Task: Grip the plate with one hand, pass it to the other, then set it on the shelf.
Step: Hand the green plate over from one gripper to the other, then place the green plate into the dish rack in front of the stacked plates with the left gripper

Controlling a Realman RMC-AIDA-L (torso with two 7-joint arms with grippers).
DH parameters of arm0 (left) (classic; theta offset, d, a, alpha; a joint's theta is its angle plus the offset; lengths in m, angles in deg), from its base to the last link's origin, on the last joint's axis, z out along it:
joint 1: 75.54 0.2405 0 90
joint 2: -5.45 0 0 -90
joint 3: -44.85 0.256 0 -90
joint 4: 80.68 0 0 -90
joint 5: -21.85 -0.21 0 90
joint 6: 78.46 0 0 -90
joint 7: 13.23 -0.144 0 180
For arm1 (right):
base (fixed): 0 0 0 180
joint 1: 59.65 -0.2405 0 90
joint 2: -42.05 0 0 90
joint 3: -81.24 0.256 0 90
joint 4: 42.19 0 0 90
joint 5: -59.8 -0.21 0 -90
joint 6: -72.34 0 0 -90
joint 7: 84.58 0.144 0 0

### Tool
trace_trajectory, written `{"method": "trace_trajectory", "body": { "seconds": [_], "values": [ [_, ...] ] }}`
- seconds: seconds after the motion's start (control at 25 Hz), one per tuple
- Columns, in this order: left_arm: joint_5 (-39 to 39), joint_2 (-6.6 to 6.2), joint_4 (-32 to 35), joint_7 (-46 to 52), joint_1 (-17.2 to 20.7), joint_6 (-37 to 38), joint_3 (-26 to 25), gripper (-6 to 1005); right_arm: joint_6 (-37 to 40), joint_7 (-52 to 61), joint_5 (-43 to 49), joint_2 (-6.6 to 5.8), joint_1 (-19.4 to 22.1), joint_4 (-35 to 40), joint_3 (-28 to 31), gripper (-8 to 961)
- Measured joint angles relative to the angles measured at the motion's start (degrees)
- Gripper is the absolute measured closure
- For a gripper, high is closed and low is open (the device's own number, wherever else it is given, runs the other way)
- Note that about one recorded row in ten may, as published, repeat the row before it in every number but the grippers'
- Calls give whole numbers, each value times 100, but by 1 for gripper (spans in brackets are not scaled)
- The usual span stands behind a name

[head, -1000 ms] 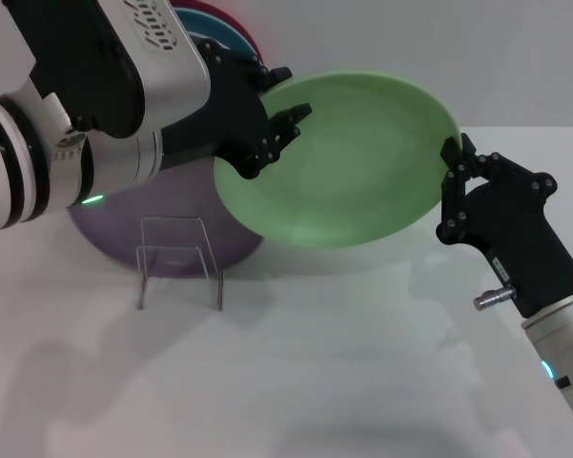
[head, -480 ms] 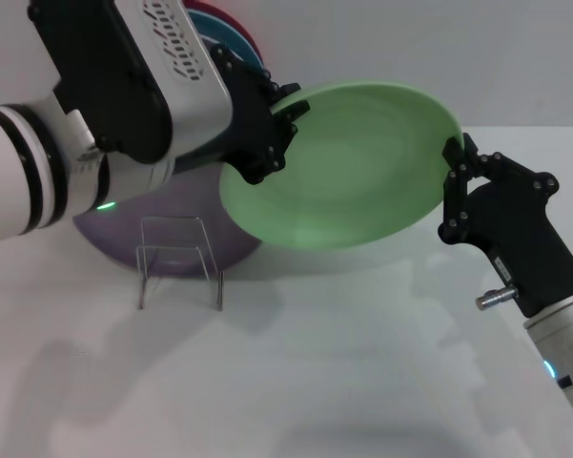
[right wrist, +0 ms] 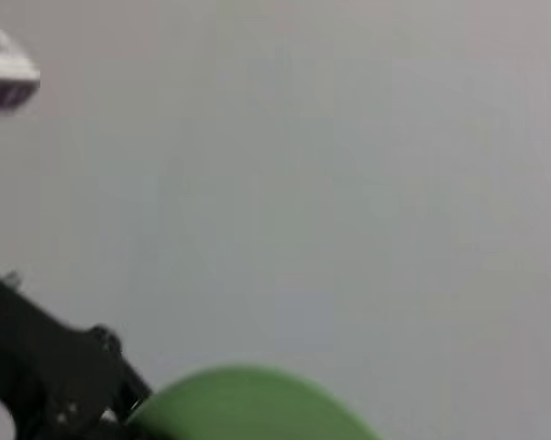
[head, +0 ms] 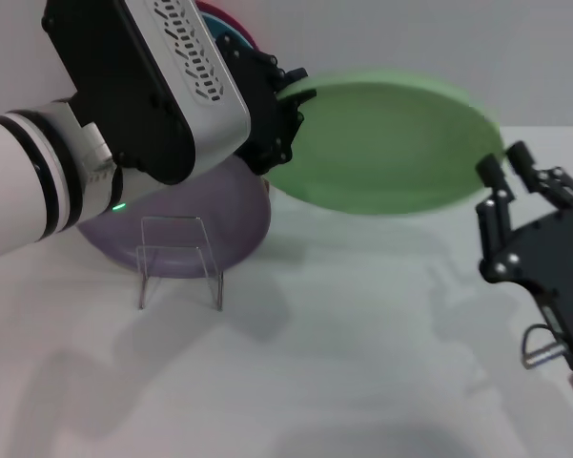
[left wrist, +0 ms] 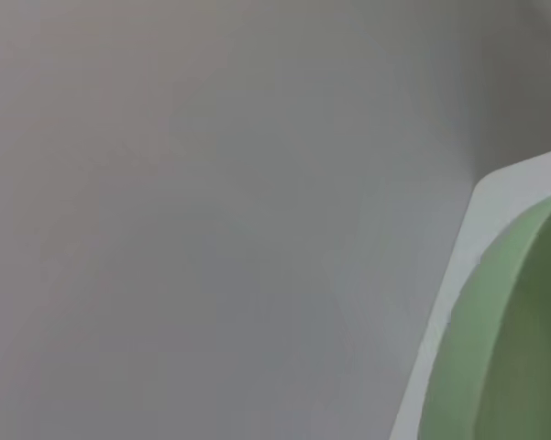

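above the table, left gripper (head: 284,119) clamps the blurred plate (head: 386,143); right gripper (head: 520,176) spread.

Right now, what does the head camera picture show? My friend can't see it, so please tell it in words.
The left gripper holds a pale green plate up in the air by its edge. The right gripper is open just beside the plate's other edge, not touching it. Below, a small wire shelf stands on the white table in front of a lilac plate.

White table (head: 343,382); wire rack (head: 179,260) upright; lilac plate (head: 238,224) behind.
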Motion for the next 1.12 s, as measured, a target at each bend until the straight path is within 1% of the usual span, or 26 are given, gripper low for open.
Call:
{"method": "trace_trajectory", "body": {
  "seconds": [0.08, 0.24, 0.36, 0.44, 0.48, 0.52, 0.56, 0.64, 0.68, 0.72, 0.76, 0.84, 0.88, 0.92, 0.96, 1.0, 1.04, 1.08, 1.12],
  "values": [
    [-1, 6, -7, -29, 3, 20, 10, 915, 215, 87, -28, 3, 71, 75, 2, 792],
    [0, 10, -53, -43, 7, 64, 32, 916, 364, 335, -37, 1, 178, 174, 63, 713],
    [5, 9, -101, -44, 91, 243, 47, 916, 562, 467, -118, 15, 269, 290, 106, 653],
    [42, -5, -114, -76, 258, 671, 59, 915, 818, 605, -440, 26, 353, 382, 82, 614],
    [65, -18, -116, -137, 355, 935, 100, 914, 963, 675, -622, 26, 385, 443, 64, 573],
    [127, -38, -117, -374, 568, 1532, 238, 914, 1208, 806, -803, 26, 404, 608, 54, 532],
    [127, -38, -117, -374, 568, 1532, 238, 914, 1208, 806, -803, 26, 404, 608, 54, 492],
    [211, -51, -101, -749, 830, 2271, 512, 913, 1477, 1041, -980, 24, 407, 824, 67, 410],
    [226, -63, -63, -948, 939, 2702, 670, 912, 1477, 1041, -980, 24, 407, 824, 67, 388],
    [213, -92, 16, -1230, 1083, 3332, 962, 912, 1551, 1133, -1054, 21, 403, 889, 67, 365],
    [164, -122, 92, -1397, 1156, 3797, 1176, 912, 1611, 1210, -1105, 18, 397, 938, 69, 343],
    [-94, -228, 397, -1656, 1262, 5051, 1729, 911, 1672, 1315, -1132, 15, 380, 1003, 94, 298],
    [-227, -277, 581, -1622, 1263, 5626, 1940, 910, 1685, 1353, -1134, 12, 371, 1022, 107, 275],
    [-453, -381, 939, -1281, 1240, 6832, 2251, 910, 1701, 1394, -1135, 9, 358, 1038, 110, 275],
    [-453, -381, 939, -1281, 1240, 6832, 2251, 909, 1701, 1394, -1135, 9, 358, 1038, 110, 275],
    [-534, -424, 1094, -955, 1226, 7296, 2336, 909, 1705, 1404, -1135, 8, 352, 1047, 114, 275],
    [-658, -465, 1232, -572, 1221, 7713, 2392, 909, 1708, 1405, -1136, 8, 343, 1056, 116, 275],
    [-805, -504, 1367, -143, 1234, 7972, 2408, 908, 1711, 1406, -1137, 7, 331, 1071, 122, 275],
    [-1097, -560, 1554, 516, 1264, 8295, 2401, 908, 1713, 1411, -1143, 6, 305, 1109, 129, 275]
  ]
}}
